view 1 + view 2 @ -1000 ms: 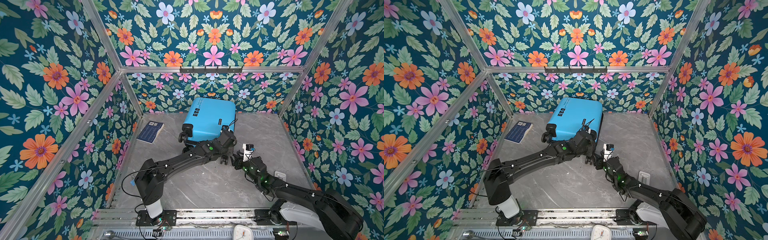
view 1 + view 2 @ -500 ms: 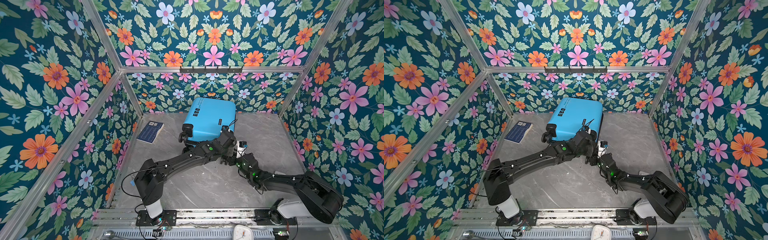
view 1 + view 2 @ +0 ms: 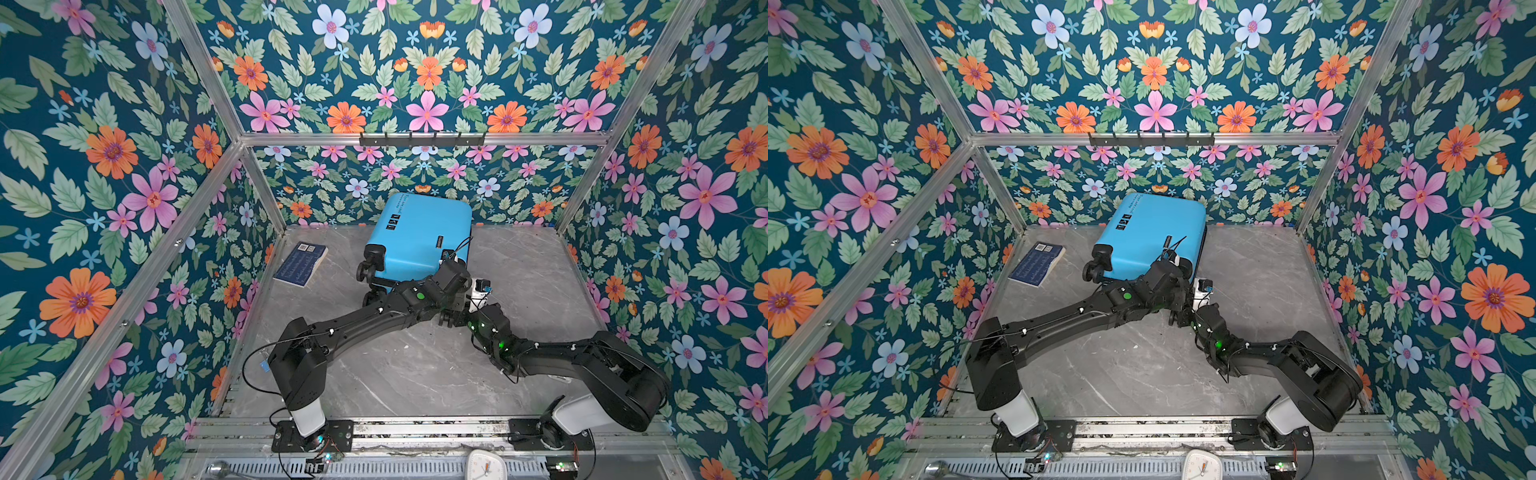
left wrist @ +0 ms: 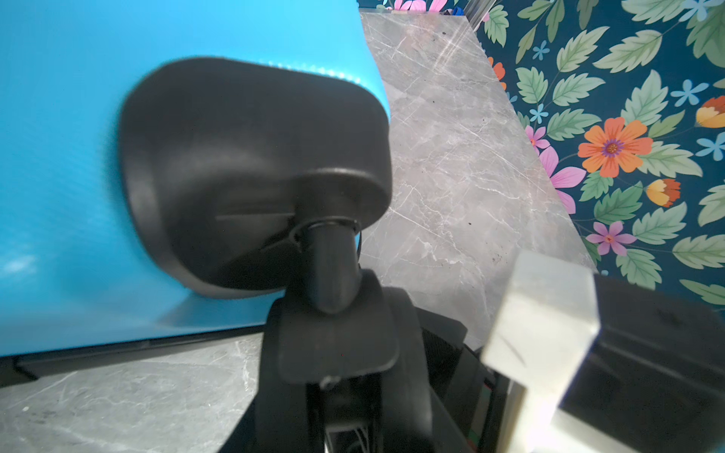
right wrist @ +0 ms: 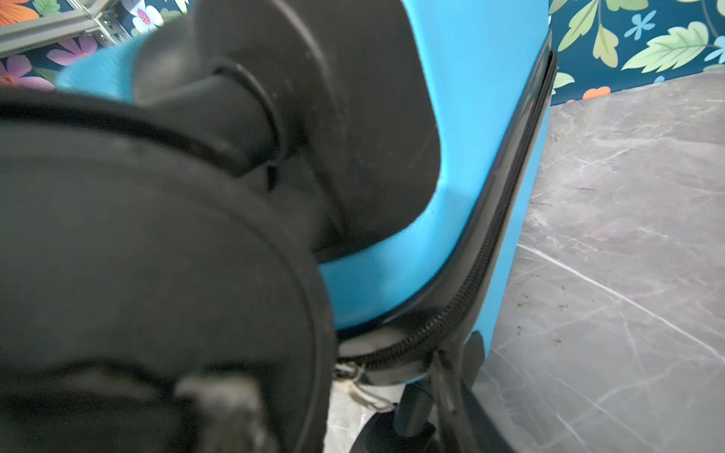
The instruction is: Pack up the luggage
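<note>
At the lower edge of both top views, a white rounded clock (image 3: 484, 465) is seen in front of the aluminium base rail (image 3: 415, 430) on which the two black arms are mounted. Beyond it, the grey marble-patterned worktop (image 3: 395, 374) is crossed by both arms, which meet just right of the frame's centre. There the left gripper (image 3: 449, 316) and the right gripper (image 3: 473, 300) are found close together at the near right corner of the small bright-blue hard-shell suitcase (image 3: 419, 237). The left gripper is partly open; whether the right one is apart or together, and whether either is clamped on anything, cannot be told.

In the left wrist view a black spinner wheel (image 4: 333, 353) is shown very close against the blue shell. In the right wrist view the foreground is filled by a large black wheel (image 5: 157, 255), and a black zip band (image 5: 490, 243) is seen between the two blue shells.

The suitcase is laid on its broad side in the upper middle of the worktop, wheels toward the camera, far end at the floral back wall (image 3: 415, 83). Left of it, well apart, a flat dark-blue rectangular item with white print (image 3: 301, 264) is laid near the side wall. Higher up, a black hook rail (image 3: 422, 140) is fixed to the back wall.
</note>
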